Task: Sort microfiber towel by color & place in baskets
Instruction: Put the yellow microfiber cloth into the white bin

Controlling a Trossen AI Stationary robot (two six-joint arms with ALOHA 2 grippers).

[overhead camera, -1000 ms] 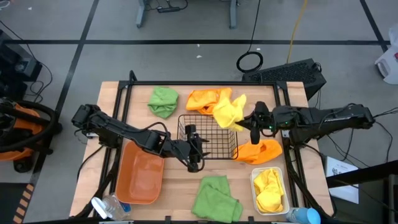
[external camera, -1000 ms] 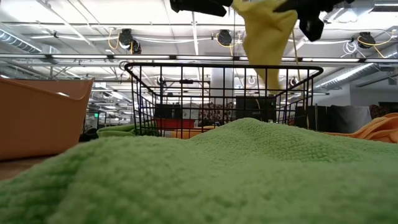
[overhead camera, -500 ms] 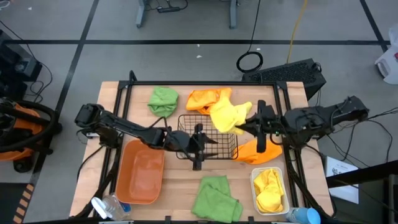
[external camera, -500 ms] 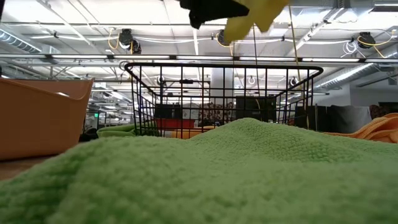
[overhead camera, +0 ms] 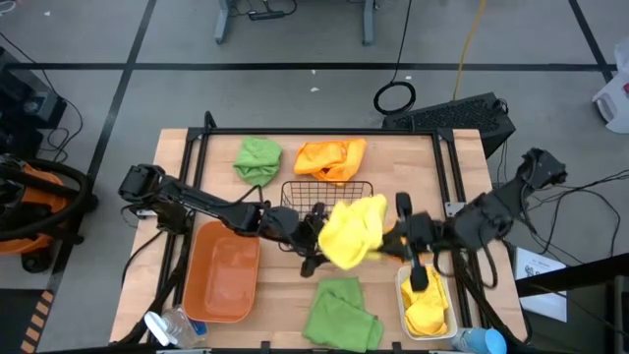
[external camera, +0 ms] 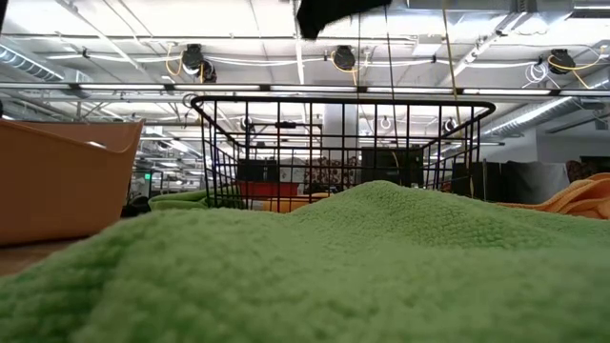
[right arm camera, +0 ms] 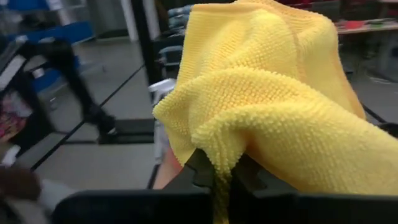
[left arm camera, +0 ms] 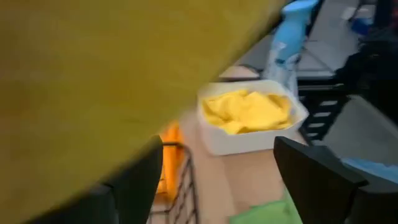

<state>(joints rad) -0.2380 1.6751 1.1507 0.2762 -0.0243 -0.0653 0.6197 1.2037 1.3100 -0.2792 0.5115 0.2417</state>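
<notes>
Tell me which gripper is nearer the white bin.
Right. The right gripper, shut on the yellow towel, hangs just beside the white bin. The left gripper sits farther off, by the black wire basket.

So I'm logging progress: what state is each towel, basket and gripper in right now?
Held yellow towel: pinched by right gripper, lifted.
White bin: holds a yellow towel.
Orange bin: empty.
Wire basket: looks empty.
Left gripper: open, by the wire basket.
Green towels: unsorted.
</notes>
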